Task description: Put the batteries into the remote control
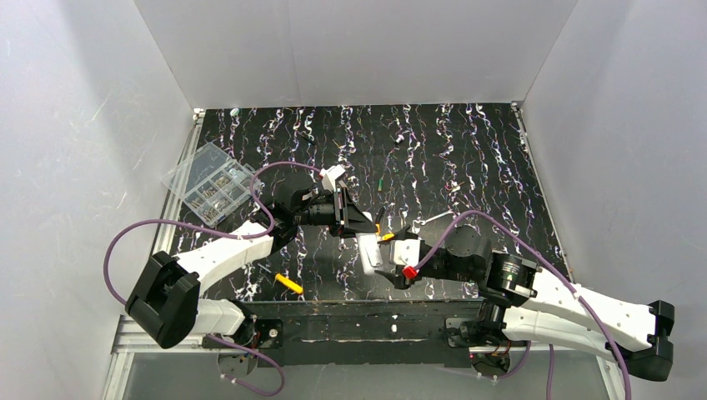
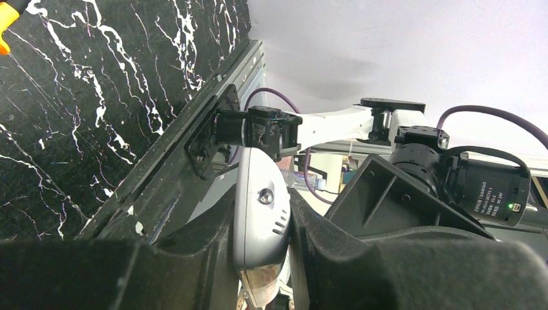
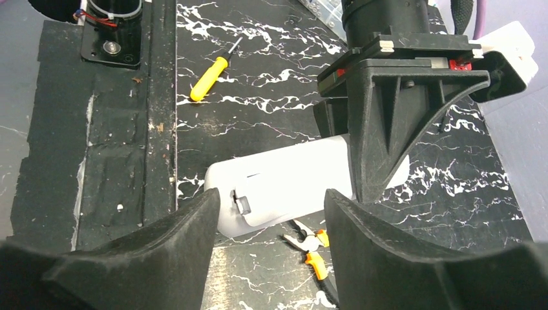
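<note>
My left claw (image 2: 262,216) clamps the remote control (image 3: 287,177); my right claw (image 3: 271,199) stands open at its three o'clock.

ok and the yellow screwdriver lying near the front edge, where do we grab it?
Grip the screwdriver by its yellow handle, not the thin metal shaft: the handle is the thickest part. It lies flat on the table with nothing touching it, so I'd come straight down from above, fingers closing across the handle's width.

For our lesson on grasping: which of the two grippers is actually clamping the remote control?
The left gripper: its jaws are shut on the remote control, whereas the right gripper has open jaws, gripping nothing.
</note>
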Controlling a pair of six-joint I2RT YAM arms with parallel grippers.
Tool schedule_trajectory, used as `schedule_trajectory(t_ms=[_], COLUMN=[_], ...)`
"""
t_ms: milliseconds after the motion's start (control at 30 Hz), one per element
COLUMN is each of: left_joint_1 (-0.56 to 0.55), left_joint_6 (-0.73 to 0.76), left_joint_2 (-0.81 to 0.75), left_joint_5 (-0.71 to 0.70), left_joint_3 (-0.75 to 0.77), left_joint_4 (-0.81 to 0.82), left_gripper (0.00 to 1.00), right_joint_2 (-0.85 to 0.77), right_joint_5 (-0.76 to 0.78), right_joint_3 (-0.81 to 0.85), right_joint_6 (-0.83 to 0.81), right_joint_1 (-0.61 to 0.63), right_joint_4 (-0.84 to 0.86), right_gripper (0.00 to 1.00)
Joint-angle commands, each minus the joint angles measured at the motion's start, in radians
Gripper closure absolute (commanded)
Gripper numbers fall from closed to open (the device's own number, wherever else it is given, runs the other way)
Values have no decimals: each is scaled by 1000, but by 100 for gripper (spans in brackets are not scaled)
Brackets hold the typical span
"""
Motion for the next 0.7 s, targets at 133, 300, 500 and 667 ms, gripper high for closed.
schedule_trajectory(t_ms=[133,300,500,667], left_joint_1=[-5,-5,-5,-5], left_joint_6=[7,11,14,13], left_joint_2=[-4,-6,-4,-7], left_joint_5=[49,50,46,44], left_joint_3=[38,37,33,27], left_joint_4=[21,12,12,10], left_gripper=[100,100,100,100], right_joint_2=[25,41,34,37], right_joint_5=[-59,-12,238,416], right_joint_3=[32,31,34,82], right_joint_6=[95,252,431,534], right_joint_1=[-2,-1,26,54], right_joint_4=[55,183,300,264], right_gripper=[25,21,19,17])
